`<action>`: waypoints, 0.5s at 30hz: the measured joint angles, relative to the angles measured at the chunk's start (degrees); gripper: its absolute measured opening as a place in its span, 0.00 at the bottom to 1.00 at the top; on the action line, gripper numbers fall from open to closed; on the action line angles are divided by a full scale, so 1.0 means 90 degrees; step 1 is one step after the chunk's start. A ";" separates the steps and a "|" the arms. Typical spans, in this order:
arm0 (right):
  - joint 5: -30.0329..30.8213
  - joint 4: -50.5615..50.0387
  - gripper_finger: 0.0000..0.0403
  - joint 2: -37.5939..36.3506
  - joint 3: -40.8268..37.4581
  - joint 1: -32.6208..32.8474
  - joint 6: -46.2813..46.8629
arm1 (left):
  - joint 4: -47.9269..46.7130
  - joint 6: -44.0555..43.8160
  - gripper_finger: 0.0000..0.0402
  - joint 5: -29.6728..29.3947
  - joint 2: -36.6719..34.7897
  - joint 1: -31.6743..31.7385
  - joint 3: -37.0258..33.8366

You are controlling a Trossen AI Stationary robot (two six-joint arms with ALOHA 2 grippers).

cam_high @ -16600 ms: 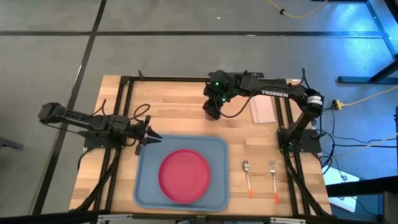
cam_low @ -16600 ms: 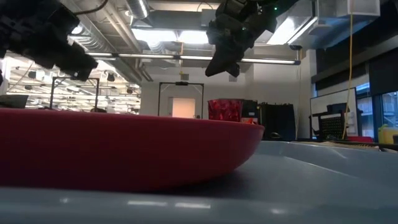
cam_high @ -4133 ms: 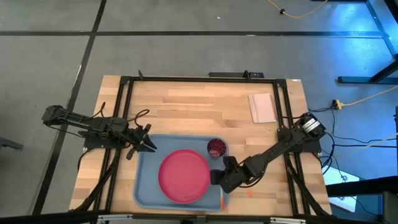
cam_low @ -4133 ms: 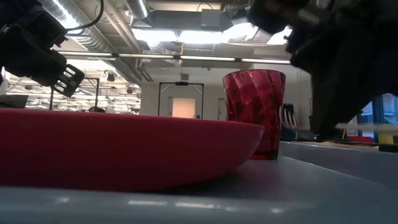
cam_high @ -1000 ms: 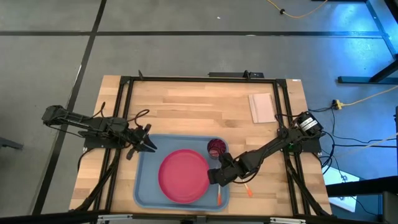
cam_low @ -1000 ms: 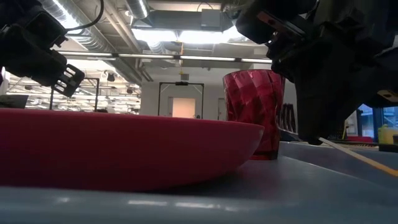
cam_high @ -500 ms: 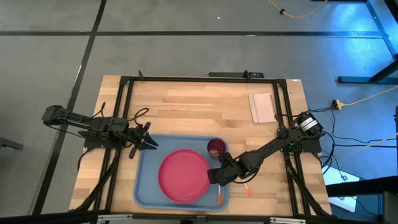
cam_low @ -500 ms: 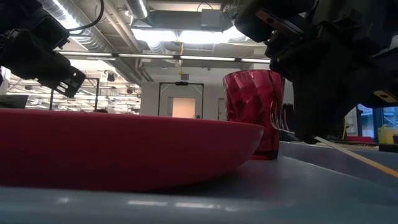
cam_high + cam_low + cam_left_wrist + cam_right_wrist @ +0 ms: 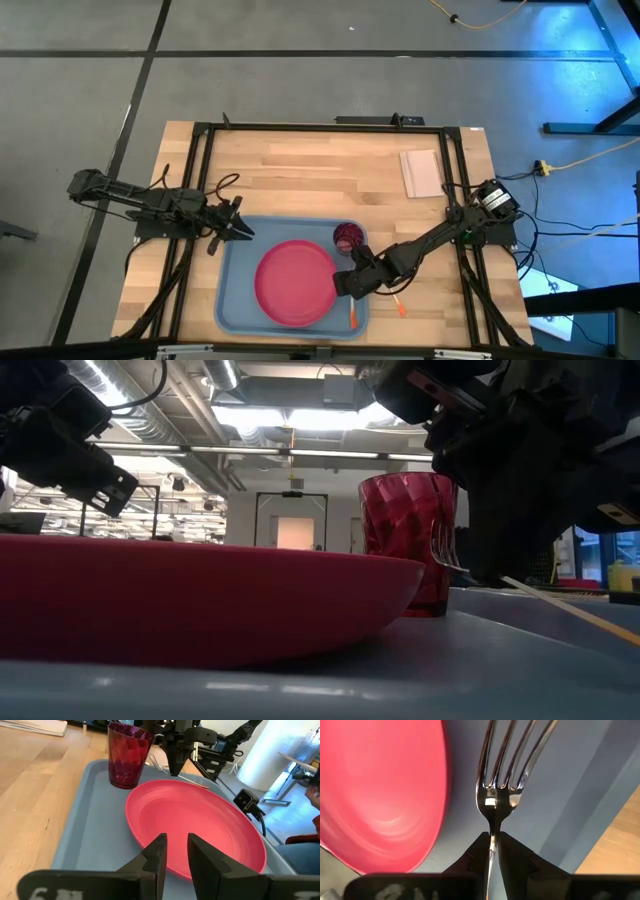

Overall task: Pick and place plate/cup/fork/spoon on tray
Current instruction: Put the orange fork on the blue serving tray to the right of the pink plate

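Silver-tined, orange-handled fork (image 9: 501, 780) is clamped in the right gripper (image 9: 345, 284), low over the light blue rectangular tray (image 9: 236, 262) at lower centre of the high view, between round pink-red plate (image 9: 295, 282) and rim. Next: lower, release. Left gripper (image 9: 240, 230) waits at the tray's upper-left corner, jaws slightly parted, empty.

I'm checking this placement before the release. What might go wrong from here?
The right gripper holds the fork by its neck, tines low over the tray, close to the plate and cup. The tines may scrape the plate's rim, or the handle may land on the tray's rim.
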 joint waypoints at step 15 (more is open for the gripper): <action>0.0194 0.0753 0.11 0.0000 0.0002 -0.0010 -0.0268 | 0.0004 0.0000 0.17 -0.0002 0.0000 0.0000 0.0000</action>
